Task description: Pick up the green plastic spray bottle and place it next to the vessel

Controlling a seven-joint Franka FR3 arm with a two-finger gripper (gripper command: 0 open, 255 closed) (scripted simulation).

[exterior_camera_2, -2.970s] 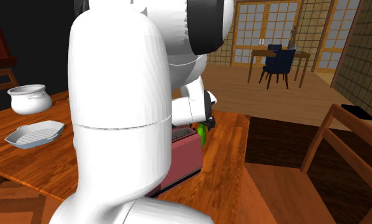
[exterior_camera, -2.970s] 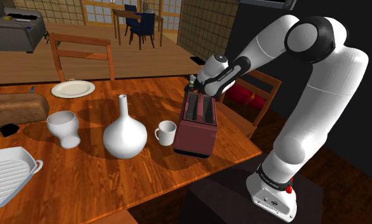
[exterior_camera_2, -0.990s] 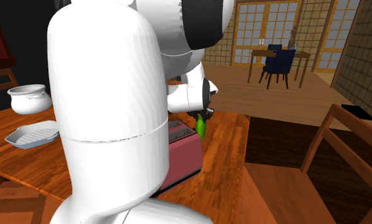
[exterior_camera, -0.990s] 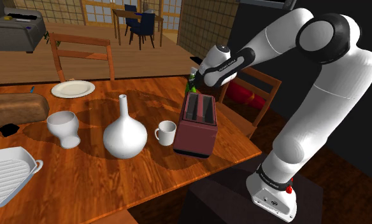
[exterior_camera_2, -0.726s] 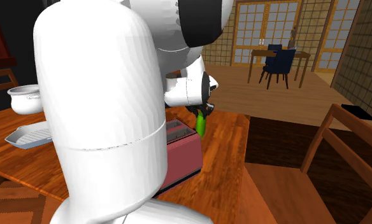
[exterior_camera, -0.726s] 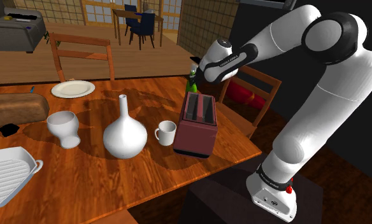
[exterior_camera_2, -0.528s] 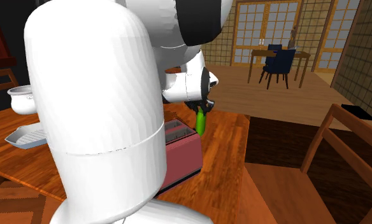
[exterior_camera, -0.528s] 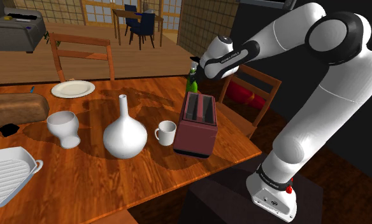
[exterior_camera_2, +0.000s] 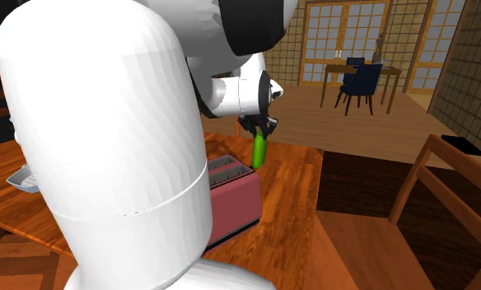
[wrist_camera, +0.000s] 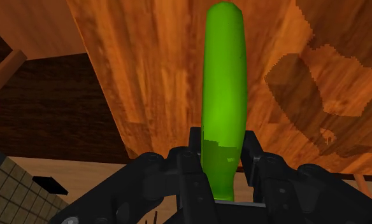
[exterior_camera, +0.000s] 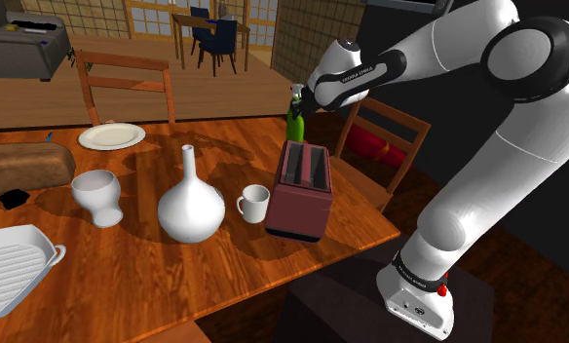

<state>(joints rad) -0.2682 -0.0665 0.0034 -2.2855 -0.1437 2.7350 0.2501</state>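
**Bottle is up from the tabletop, the carry to the vessel remains**

My tool [wrist_camera: 220, 149] is closed on the green spray bottle [wrist_camera: 224, 83]. It clasps the bottle near its head, and the body hangs down below it. Three seconds ago the tool was low behind the dark red toaster [exterior_camera: 302, 190]. Since then I have risen. In the shoulder view the bottle is now in the air at the upper middle of the frame, above the toaster's far end and apart from the tabletop [exterior_camera: 175, 263]. So I judge the pick is done, and the move and the placing are left.

On the tabletop I count one toaster, one white vase [exterior_camera: 190, 200], one mug [exterior_camera: 254, 204], one footed bowl [exterior_camera: 97, 195], one plate [exterior_camera: 111, 135] and one ridged dish [exterior_camera: 10, 268]. I take the vase, left of the centre of the frame, for the vessel, but the bowl could also be meant; I cannot be sure.
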